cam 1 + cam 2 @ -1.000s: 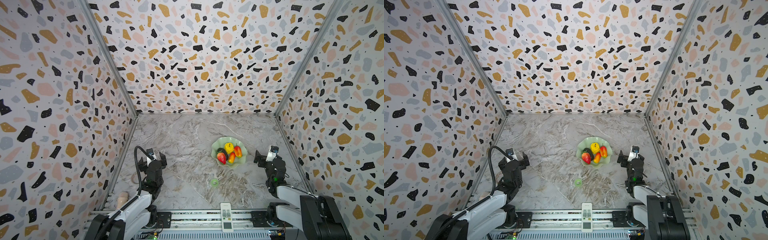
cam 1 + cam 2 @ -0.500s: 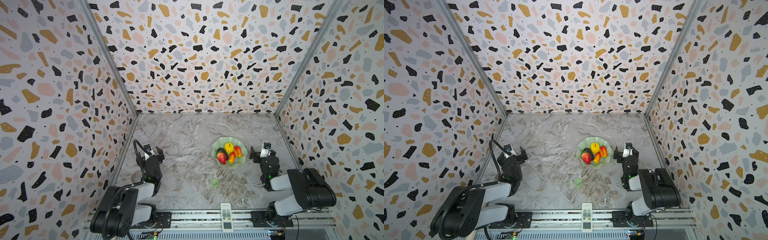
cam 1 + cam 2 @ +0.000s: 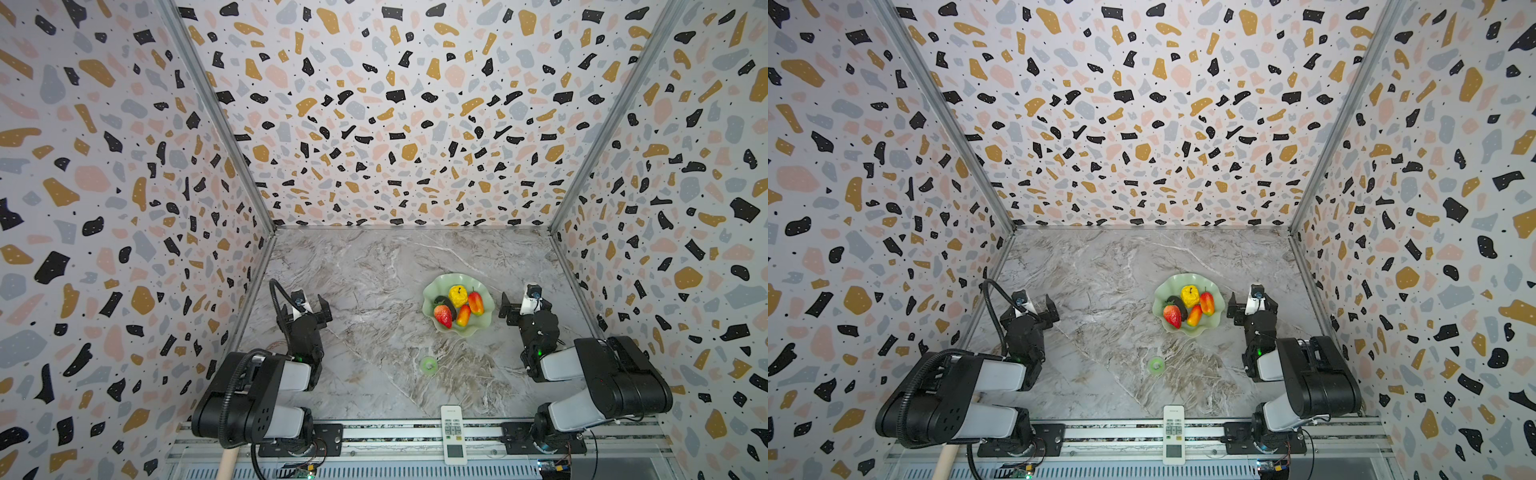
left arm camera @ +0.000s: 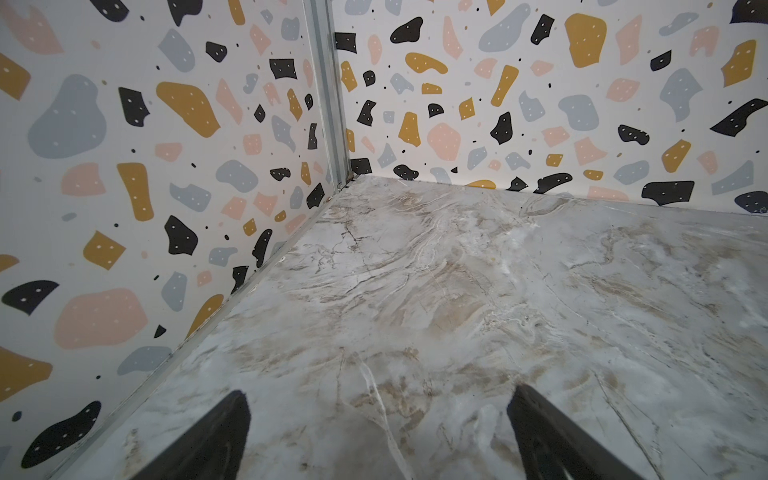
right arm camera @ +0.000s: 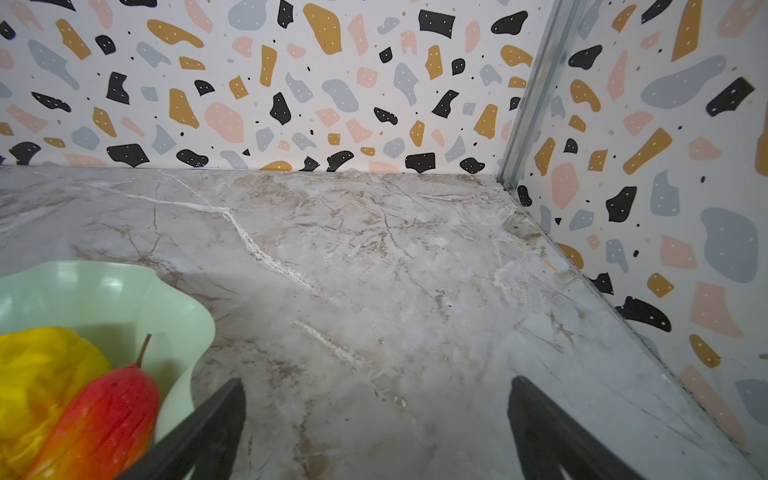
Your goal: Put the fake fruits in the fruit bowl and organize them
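The pale green fruit bowl [image 3: 432, 287] [image 3: 1162, 291] stands right of the table's middle in both top views. In it lie a lumpy yellow fruit [image 3: 457, 295], a dark oval [image 3: 443, 302], a strawberry [image 3: 443, 316] and two red-orange fruits [image 3: 476, 302] [image 3: 463, 316]. My right gripper [image 3: 524, 306] [image 5: 376, 411] is open and empty, low over the table just right of the bowl [image 5: 124, 291]. Its wrist view shows the yellow fruit [image 5: 37, 374] and a red-orange one [image 5: 108, 415]. My left gripper [image 3: 304, 308] [image 4: 378, 415] is open and empty near the left wall.
A small green ring [image 3: 428, 365] lies on the table in front of the bowl. A white remote [image 3: 451, 432] rests on the front rail. Patterned walls close in the left, right and back sides.
Both arms have folded back, their elbows now bulking up near the front rail. The grippers shifted only slightly and stayed open. Bowl, fruits and ring have not moved.
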Tool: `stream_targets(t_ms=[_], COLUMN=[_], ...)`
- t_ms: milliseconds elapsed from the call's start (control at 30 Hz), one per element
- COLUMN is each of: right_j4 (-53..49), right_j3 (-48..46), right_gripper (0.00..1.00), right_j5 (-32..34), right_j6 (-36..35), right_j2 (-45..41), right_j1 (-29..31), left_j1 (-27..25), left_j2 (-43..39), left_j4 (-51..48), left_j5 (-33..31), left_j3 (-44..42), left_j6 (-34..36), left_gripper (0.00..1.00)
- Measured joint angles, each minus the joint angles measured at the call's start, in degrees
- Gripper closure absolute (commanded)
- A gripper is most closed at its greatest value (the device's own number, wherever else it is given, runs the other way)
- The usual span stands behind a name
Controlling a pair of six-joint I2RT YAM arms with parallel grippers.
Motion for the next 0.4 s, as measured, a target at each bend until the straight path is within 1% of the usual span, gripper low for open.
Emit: stream_targets(t_ms=[400], right_j4=[0.0], right_j3=[0.0], right_gripper=[0.01], right_j5=[0.0], right_j6=[0.0], right_j2=[0.0], right_j1=[0.0], left_j1=[0.0], left_j2=[0.0], left_j4=[0.0], left_j5=[0.4], left_j3=[0.0], left_j6=[0.0], left_gripper=[0.0])
